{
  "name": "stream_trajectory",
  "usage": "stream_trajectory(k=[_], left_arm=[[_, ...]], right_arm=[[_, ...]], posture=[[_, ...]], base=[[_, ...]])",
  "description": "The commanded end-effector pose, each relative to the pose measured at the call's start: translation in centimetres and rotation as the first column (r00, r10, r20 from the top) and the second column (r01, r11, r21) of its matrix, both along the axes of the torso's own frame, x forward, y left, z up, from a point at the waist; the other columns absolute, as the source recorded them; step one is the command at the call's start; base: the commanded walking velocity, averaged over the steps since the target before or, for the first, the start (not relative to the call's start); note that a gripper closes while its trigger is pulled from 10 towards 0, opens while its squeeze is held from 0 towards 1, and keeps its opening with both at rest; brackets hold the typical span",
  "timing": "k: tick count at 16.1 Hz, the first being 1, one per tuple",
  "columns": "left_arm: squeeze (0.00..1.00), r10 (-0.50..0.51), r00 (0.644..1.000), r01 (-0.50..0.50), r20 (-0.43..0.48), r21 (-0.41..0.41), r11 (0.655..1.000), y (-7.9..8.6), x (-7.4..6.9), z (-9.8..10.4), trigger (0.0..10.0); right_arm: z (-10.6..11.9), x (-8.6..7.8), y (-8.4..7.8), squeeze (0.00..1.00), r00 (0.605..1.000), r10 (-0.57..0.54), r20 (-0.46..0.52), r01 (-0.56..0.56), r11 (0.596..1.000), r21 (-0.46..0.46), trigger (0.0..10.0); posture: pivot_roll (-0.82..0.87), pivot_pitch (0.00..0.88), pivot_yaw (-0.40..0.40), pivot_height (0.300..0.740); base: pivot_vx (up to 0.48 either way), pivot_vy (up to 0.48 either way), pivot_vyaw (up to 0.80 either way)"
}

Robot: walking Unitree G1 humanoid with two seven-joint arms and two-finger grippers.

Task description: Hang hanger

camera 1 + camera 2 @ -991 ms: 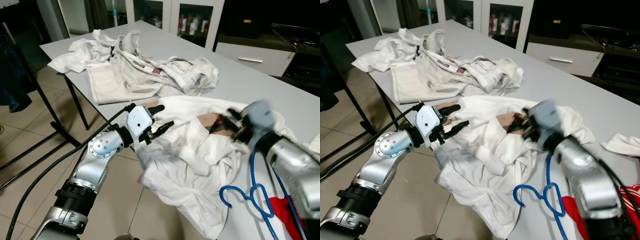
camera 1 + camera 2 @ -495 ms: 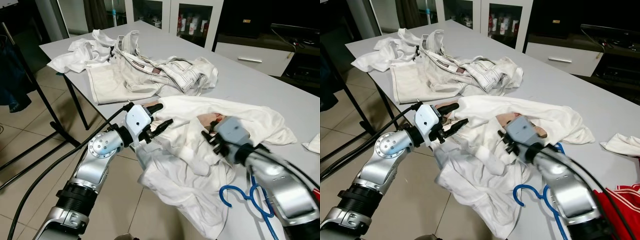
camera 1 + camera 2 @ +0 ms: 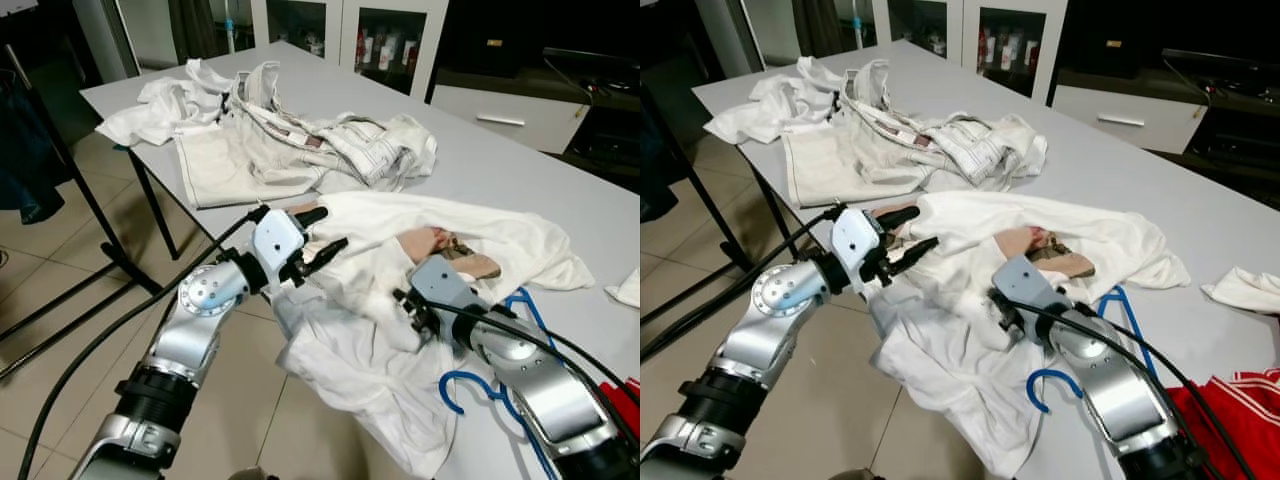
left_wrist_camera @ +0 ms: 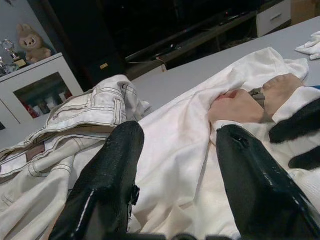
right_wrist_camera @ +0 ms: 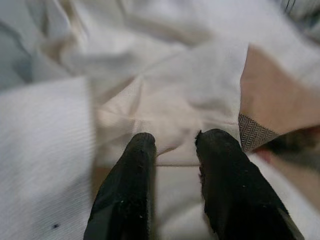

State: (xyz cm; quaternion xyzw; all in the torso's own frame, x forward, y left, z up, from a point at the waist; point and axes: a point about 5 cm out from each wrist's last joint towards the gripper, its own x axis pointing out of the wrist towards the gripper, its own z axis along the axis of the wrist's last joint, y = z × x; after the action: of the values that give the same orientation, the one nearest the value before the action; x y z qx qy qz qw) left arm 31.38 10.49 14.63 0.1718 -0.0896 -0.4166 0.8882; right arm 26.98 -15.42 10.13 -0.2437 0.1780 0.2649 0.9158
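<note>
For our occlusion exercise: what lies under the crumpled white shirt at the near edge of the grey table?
A blue plastic hanger lies beside the crumpled white shirt: hook and part of its frame visible. The rest is hidden by the right arm, and anything beneath the shirt is covered. The right end effector presses into the cloth.

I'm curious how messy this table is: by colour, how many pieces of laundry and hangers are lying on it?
White or cream garments: 4
Red garments: 1
Blue hangers: 1
Total: 6
</note>
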Motion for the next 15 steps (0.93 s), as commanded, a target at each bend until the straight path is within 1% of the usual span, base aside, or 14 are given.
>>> stream_trajectory(k=[1, 2, 3, 5, 6, 8, 11, 13, 14, 15], left_arm=[[0.00, 0.005, 1.000, -0.005, 0.000, 0.004, 1.000, 0.0, 0.1, -0.1, 10.0], [0.00, 0.006, 1.000, -0.006, 0.001, 0.003, 1.000, 0.0, 0.1, -0.1, 10.0], [0.00, 0.007, 1.000, -0.007, 0.002, 0.004, 1.000, 0.0, 0.1, -0.1, 10.0], [0.00, 0.007, 1.000, -0.007, 0.003, 0.004, 1.000, 0.0, 0.1, 0.0, 10.0], [0.00, 0.008, 1.000, -0.008, 0.005, 0.004, 1.000, 0.0, 0.1, 0.0, 10.0], [0.00, 0.010, 1.000, -0.010, 0.007, 0.003, 1.000, 0.1, 0.1, 0.0, 10.0], [0.00, 0.007, 1.000, -0.007, 0.006, 0.002, 1.000, -0.1, 0.2, 0.0, 10.0], [0.00, 0.007, 1.000, -0.007, 0.006, -0.001, 1.000, -0.2, 0.2, 0.0, 10.0], [0.00, 0.007, 1.000, -0.007, 0.006, -0.001, 1.000, -0.2, 0.2, 0.0, 10.0], [0.00, 0.008, 1.000, -0.008, 0.006, -0.002, 1.000, -0.2, 0.2, 0.0, 10.0]], right_arm=[[0.5, 0.6, -0.5, 0.00, 0.999, -0.045, -0.001, 0.045, 0.999, 0.025, 0.0], [0.6, 0.8, -0.5, 0.00, 0.998, -0.064, -0.013, 0.065, 0.996, 0.058, 0.0], [0.9, 1.0, -0.6, 0.00, 0.996, -0.089, -0.026, 0.091, 0.989, 0.112, 0.0], [1.1, 1.2, -0.8, 0.00, 0.993, -0.112, -0.038, 0.116, 0.982, 0.152, 0.0], [1.4, 1.6, -1.3, 0.00, 0.987, -0.157, -0.035, 0.160, 0.971, 0.179, 0.0], [2.6, 2.6, -3.3, 0.00, 0.960, -0.280, 0.012, 0.271, 0.940, 0.208, 0.0], [4.6, 3.6, -6.1, 0.00, 0.903, -0.423, 0.079, 0.393, 0.886, 0.244, 0.0], [5.9, 4.0, -8.2, 0.00, 0.845, -0.519, 0.130, 0.472, 0.838, 0.273, 0.0], [6.1, 4.1, -8.7, 0.00, 0.830, -0.540, 0.140, 0.491, 0.826, 0.279, 0.0], [6.6, 4.2, -9.5, 0.00, 0.795, -0.584, 0.162, 0.528, 0.798, 0.290, 0.0]], posture=[[0.00, 0.000, 0.010, 0.723], [0.00, 0.000, 0.010, 0.723], [0.00, 0.000, 0.010, 0.723], [0.01, 0.000, 0.009, 0.723], [0.01, 0.000, 0.009, 0.723], [0.00, 0.000, 0.010, 0.723], [0.00, 0.000, 0.009, 0.723], [0.00, 0.000, 0.006, 0.723], [0.00, 0.000, 0.006, 0.723], [0.00, 0.000, 0.005, 0.723]], base=[[0.000, 0.000, 0.00], [0.000, 0.000, 0.00], [0.000, 0.000, 0.00], [0.000, 0.000, 0.00], [0.000, 0.000, 0.00], [0.000, 0.000, 0.00], [0.000, 0.000, 0.00], [0.000, 0.000, 0.00], [0.000, 0.000, 0.00], [0.000, 0.000, 0.00]])
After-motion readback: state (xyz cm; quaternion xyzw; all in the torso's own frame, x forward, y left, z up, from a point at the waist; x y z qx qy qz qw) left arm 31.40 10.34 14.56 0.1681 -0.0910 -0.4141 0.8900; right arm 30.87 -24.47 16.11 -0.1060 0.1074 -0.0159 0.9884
